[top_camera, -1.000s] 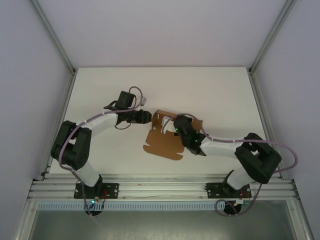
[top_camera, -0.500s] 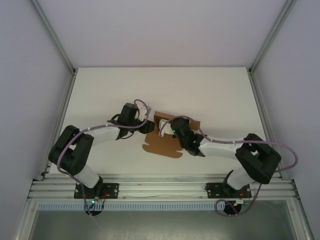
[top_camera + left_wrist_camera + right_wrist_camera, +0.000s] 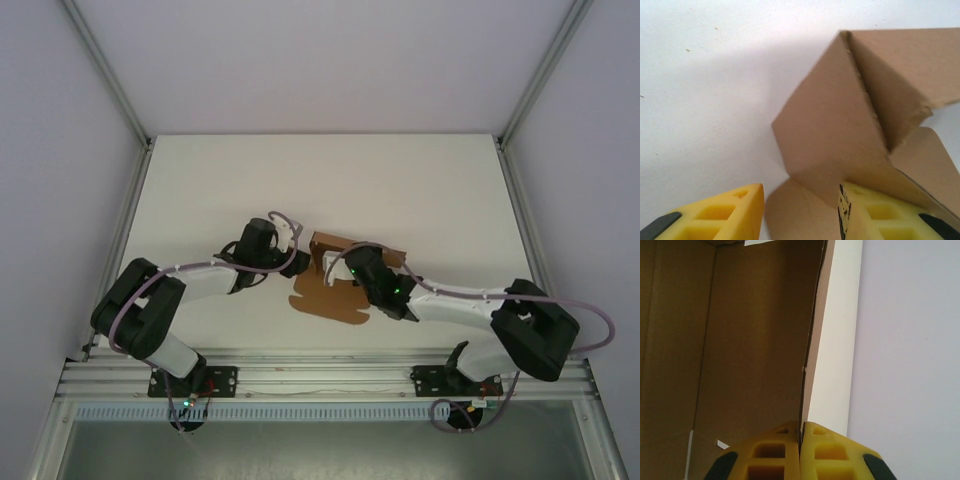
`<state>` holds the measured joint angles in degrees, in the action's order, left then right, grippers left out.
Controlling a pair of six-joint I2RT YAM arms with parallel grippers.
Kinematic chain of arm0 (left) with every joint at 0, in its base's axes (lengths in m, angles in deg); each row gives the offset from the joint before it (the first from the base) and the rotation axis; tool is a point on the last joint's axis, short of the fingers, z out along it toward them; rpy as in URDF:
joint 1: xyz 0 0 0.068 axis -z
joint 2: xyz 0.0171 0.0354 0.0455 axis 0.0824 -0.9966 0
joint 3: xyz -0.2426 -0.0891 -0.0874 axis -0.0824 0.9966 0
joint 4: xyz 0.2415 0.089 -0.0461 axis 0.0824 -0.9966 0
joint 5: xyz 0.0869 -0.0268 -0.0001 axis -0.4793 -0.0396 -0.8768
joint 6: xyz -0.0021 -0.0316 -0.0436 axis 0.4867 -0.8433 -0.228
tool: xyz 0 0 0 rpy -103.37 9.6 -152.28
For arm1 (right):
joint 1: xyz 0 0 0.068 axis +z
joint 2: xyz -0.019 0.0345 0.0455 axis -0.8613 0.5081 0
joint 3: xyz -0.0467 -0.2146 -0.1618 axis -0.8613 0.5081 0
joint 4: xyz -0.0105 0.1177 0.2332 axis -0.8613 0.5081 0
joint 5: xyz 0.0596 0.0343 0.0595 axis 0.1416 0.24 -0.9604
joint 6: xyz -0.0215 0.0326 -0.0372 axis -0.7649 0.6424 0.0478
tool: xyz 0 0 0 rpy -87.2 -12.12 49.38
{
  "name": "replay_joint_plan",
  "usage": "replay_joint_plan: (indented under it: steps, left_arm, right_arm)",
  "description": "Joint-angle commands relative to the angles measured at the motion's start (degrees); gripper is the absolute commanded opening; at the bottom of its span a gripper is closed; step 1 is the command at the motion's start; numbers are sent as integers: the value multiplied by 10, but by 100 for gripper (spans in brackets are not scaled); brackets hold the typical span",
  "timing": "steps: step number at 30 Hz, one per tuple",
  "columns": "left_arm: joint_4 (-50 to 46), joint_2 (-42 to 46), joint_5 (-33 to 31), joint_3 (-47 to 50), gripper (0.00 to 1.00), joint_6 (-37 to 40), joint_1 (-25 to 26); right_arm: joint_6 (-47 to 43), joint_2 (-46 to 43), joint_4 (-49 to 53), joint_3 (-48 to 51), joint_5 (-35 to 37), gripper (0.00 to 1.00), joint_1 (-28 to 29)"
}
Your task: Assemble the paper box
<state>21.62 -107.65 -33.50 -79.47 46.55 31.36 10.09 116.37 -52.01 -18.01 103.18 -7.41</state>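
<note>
Right gripper (image 3: 801,440): pressed together on the thin edge of a raised panel of the paper box (image 3: 840,125). The cardboard ran in between the two yellow pads.
Left gripper (image 3: 800,192): partly spread and holding nothing. A folded corner flap stood between its fingers (image 3: 730,212), overlapping the finger on the right of the wrist view and clear of the other.
Paper box, position: near the middle of the table (image 3: 200,190), between the two arms.
Paper box, form: half formed, with one wall standing along the far side. The rest of the sheet, with its rounded tabs, lay flat toward the arm bases.
Risk, slip: the right gripper's hold was on an edge only. A sideways push from the left arm could probably have dragged the panel out of the pads or swung the whole sheet round on the smooth table.
Risk, crease: closing the left gripper on the slanted flap could likely have crushed it off its score line and left a false fold.
Risk, spring-back: no tab looked locked. If either arm let go, the raised wall and flap would probably have fallen open.
Risk, tear: pulls in opposite directions by the two arms could have split the thin card at the corner cut.
</note>
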Motion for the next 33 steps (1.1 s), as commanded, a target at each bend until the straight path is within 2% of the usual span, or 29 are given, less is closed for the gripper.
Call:
replay_joint_plan:
  steps: [1, 3, 6, 8, 10, 14, 20, 28, 31, 33]
  left_arm:
    - [19, -3, -3, -5, 47, 9, 2]
    - [19, -15, 21, -9, 52, 17, 2]
    - [26, -26, 68, -12, 53, 35, 5]
    - [43, -28, 76, -3, 56, 37, 7]
    - [61, -33, 77, -1, 61, 38, 10]
    - [68, -54, 52, -29, 61, 47, 24]
    - [53, -89, 22, -77, 60, 75, 35]
    - [53, -129, 75, -130, 54, 89, 37]
    - [69, -144, 71, -140, 53, 97, 45]
    - [80, -159, 73, -150, 47, 97, 47]
  right_arm:
    - [-59, 4, 61, 38, 6, 0, 5]
    - [-72, 3, 53, 45, 6, 0, 5]
    - [-94, -3, 73, 43, 5, 0, 5]
    - [-118, -2, 64, 51, 17, 0, 5]
    - [-99, -4, 83, 41, 14, 0, 6]
    - [-74, 2, 118, 24, 1, 0, 5]
    - [-30, 19, 157, 2, -18, 0, 5]
    - [8, 40, 213, -27, -42, 0, -11]
    - [21, 50, 224, -40, -53, 0, -14]
    - [25, 58, 231, -50, -61, 0, -15]
